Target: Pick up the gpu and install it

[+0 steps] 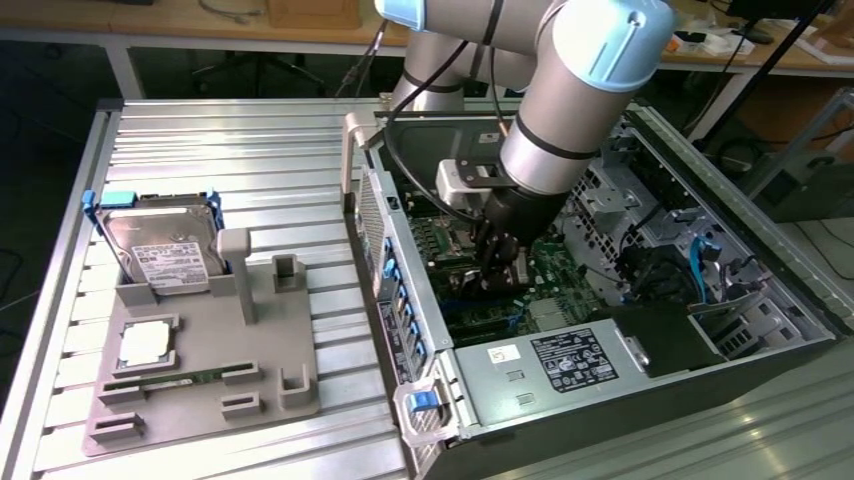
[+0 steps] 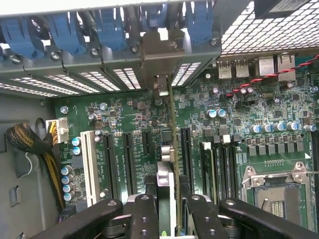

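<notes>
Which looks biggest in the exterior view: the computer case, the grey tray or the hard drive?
1. Computer case, largest.
2. Grey tray.
3. Hard drive, smallest; it stands in the tray, so this order is safe.

Hard drive [image 1: 163,250] in grey holder [image 1: 200,385] beside open computer case [image 1: 601,300]
</notes>
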### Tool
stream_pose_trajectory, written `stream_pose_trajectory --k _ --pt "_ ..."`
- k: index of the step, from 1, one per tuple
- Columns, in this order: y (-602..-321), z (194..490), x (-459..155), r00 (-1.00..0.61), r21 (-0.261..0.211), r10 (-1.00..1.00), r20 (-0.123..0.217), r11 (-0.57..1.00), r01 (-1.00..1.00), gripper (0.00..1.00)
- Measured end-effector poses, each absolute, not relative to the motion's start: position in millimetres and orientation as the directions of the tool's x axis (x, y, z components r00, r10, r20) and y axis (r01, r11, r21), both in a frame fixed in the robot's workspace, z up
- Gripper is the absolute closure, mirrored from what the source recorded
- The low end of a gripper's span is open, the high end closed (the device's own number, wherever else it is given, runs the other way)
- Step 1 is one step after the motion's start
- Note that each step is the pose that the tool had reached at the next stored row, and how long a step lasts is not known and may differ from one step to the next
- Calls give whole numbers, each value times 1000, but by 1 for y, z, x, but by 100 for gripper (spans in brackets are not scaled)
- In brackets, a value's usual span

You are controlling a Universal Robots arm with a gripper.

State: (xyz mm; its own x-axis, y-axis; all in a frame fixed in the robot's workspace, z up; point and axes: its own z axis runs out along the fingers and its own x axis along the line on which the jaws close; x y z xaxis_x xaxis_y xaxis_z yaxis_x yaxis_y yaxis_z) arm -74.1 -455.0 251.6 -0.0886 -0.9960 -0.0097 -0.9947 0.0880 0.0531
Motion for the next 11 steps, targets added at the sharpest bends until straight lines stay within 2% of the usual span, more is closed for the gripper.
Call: stream_pose_trajectory --k 11 --pt "-456 251 -77 -89 53 -996 -10 88 -995 73"
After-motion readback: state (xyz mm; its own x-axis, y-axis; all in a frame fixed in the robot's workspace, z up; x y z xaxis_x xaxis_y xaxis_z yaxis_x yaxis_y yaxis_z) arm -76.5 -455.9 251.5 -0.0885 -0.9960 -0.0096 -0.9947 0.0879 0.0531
